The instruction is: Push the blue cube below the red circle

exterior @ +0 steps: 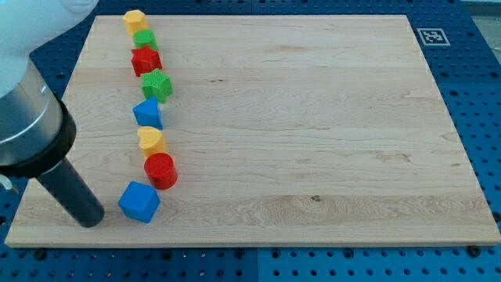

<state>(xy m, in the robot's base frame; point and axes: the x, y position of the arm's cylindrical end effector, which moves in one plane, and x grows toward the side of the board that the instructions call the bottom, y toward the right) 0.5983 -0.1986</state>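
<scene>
Camera view shows my tip (92, 220), a plain rod tool with nothing to grip, just left of the blue cube (139, 201), already near-left of the red circle (160, 170); nudge gently right.

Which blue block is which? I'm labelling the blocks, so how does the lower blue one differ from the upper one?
The blue cube lies at the foot of the column, just below the red circle, with my tip close on its left. The other blue block sits mid-column, between the green block and the yellow block, far from my tip. It looks less square. Both are the same blue.
</scene>
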